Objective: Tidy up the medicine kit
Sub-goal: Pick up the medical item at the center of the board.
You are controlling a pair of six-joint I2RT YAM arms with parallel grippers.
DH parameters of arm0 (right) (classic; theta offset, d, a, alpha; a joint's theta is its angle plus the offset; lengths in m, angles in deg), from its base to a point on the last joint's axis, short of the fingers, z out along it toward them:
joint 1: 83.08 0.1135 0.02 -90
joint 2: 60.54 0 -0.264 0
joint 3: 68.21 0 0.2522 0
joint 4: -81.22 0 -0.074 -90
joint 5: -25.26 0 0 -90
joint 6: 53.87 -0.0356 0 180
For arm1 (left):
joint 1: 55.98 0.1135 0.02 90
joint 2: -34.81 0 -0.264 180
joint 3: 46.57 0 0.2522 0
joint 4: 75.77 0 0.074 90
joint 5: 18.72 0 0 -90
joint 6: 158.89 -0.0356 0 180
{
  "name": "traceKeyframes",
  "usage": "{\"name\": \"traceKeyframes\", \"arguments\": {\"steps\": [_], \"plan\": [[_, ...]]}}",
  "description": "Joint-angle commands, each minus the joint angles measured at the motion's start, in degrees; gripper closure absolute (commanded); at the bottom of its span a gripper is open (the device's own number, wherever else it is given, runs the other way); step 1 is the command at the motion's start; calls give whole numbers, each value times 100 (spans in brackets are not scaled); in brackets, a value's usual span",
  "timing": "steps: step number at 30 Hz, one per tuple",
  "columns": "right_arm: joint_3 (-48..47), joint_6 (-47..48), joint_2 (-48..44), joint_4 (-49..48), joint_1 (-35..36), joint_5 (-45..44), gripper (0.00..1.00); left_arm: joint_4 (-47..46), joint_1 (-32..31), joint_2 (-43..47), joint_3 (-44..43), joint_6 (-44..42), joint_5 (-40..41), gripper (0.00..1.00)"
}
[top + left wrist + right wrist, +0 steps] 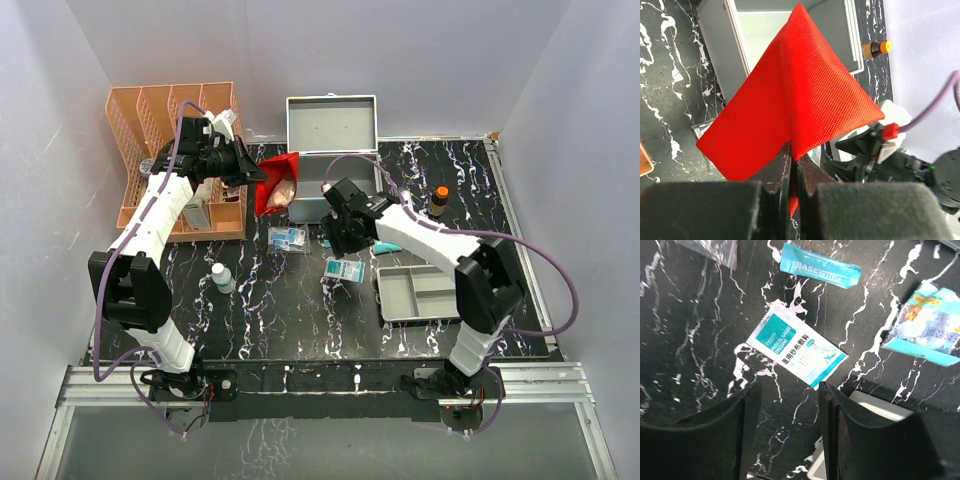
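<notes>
The medicine kit (pixel 330 125) stands open at the back of the table, its silver-grey lid upright. My left gripper (pixel 252 176) is shut on a flat red pouch (pixel 277 186) and holds it up beside the kit's left edge. In the left wrist view the pouch (pixel 795 90) fans out from the closed fingers (pixel 794 161) and hides much of the open kit (pixel 760 35). My right gripper (pixel 336 228) hovers open just in front of the kit. Its fingers (pixel 789 390) are empty, above a white and teal gauze packet (pixel 797 351) on the table.
A shallow grey divided tray (pixel 420 292) lies front right. An orange rack (pixel 185 150) stands back left. A small white bottle (pixel 222 278), an amber bottle (pixel 438 200) and loose packets (pixel 344 270) (pixel 288 237) lie around. A teal strip packet (pixel 820 271) lies nearby.
</notes>
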Motion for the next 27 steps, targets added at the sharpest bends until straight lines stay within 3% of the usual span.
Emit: {"name": "traceKeyframes", "arguments": {"steps": [1,11,27], "plan": [[-543,1441,461,392,35,318,52,85,33,141,-301,-157,-32,100],[-1130,1657,667,421,37,464,51,115,40,113,-375,-267,-6,100],[-1117,1108,-107,-116,-34,-65,49,27,46,171,-386,-373,20,100]]}}
